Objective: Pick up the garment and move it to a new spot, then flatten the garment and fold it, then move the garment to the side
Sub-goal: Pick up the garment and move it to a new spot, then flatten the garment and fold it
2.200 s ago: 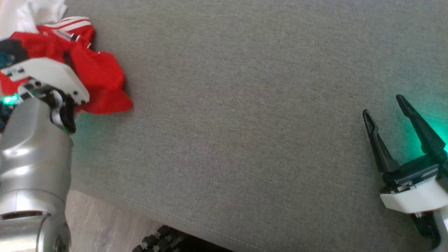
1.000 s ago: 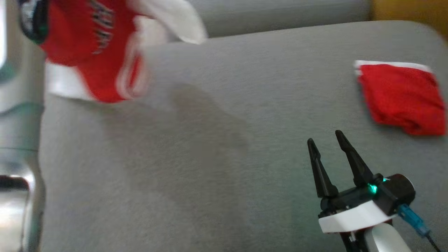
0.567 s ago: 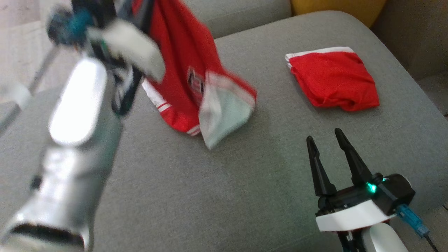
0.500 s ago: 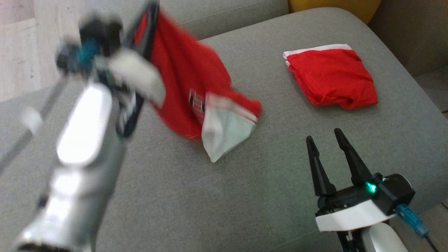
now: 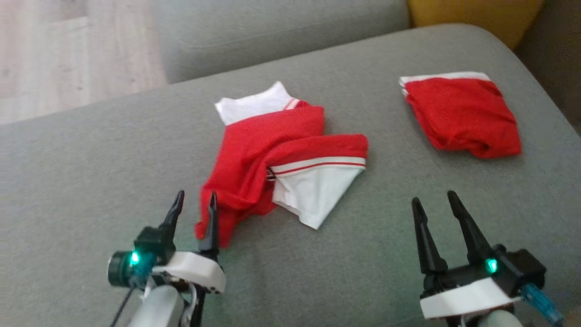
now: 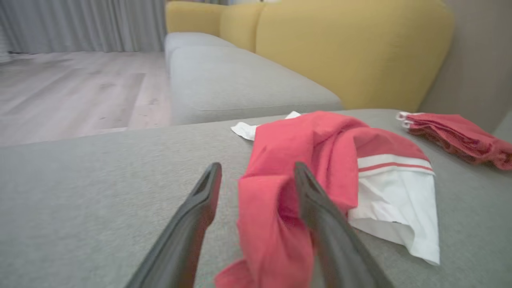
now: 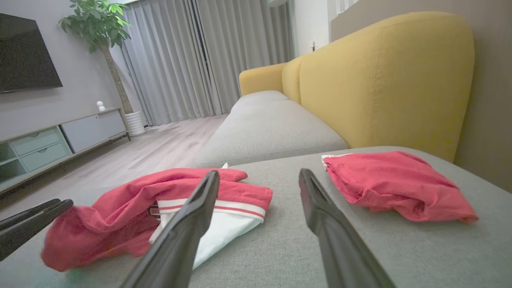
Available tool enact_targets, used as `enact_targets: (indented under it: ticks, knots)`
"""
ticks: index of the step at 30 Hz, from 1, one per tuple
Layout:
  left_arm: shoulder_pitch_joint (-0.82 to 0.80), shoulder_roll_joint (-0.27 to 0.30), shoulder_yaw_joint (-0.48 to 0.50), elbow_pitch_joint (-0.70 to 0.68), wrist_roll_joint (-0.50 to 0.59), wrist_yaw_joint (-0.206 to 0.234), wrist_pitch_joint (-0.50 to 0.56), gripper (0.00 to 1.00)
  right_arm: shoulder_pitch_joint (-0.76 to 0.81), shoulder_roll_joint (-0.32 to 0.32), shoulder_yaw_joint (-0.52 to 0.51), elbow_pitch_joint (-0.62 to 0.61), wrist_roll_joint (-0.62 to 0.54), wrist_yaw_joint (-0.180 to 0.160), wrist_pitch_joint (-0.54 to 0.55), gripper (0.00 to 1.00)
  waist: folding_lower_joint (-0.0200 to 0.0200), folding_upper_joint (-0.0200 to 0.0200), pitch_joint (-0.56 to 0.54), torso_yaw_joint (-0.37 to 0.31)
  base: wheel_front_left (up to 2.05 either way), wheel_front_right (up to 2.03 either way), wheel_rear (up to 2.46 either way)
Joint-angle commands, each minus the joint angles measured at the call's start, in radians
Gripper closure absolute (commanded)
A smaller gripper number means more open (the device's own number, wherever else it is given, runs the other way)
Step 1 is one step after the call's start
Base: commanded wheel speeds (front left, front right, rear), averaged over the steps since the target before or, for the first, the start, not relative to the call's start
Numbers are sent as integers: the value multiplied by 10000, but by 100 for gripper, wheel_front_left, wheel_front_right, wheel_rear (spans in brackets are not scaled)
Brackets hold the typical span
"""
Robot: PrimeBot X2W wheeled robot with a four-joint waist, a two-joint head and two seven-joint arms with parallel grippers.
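Note:
The garment, a red top with white sleeves and striped trim, lies crumpled in the middle of the grey sofa cushion. My left gripper is at its near left corner, open. In the left wrist view a loose red fold of the garment lies between and beyond the spread fingers of the left gripper. My right gripper hovers open at the lower right, apart from the cloth. In the right wrist view the right gripper holds nothing, and the garment lies to its left.
A second red garment, folded, rests at the cushion's far right. The yellow backrest rises behind it. Another grey seat and wooden floor lie beyond. The left gripper's fingers show at the right wrist view's left edge.
The left gripper, which was carrying the garment in the air, has opened and dropped it onto the cushion, then come down to the lower left. The camera has shifted too.

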Motion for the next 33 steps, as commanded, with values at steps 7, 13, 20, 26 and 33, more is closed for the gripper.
enact_targets:
  ticks: [7, 13, 20, 26, 33]
  knots:
    - [1109, -192, 855, -2294, 731, 1030, -289, 0, 204, 1, 50, 14, 110, -7, -93, 0, 0, -1, -897, 1459, 0, 0, 0]
    - [2356, -309, 1201, -3950, 1371, 1243, -292, 0, 390, 4, -79, 137, 189, -7, -93, 0, 0, -1, -1350, 2025, 0, 0, 0]
    - [4189, -444, 1459, -5241, 2157, 1138, -293, 0, 908, 5, -406, 225, 199, -7, -93, 0, 0, -1, -1803, 2413, 0, 0, 0]
    - [4698, -513, 1527, -5304, 2468, 898, -294, 0, 1181, 6, -540, 223, 163, -7, -93, 0, 0, -1, -1896, 2466, 0, 0, 0]
    - [4720, -602, 1561, -5260, 2642, 848, -294, 0, 1192, 6, -484, 278, 95, -7, -93, 0, 0, -1, -1911, 2370, 0, 0, 0]
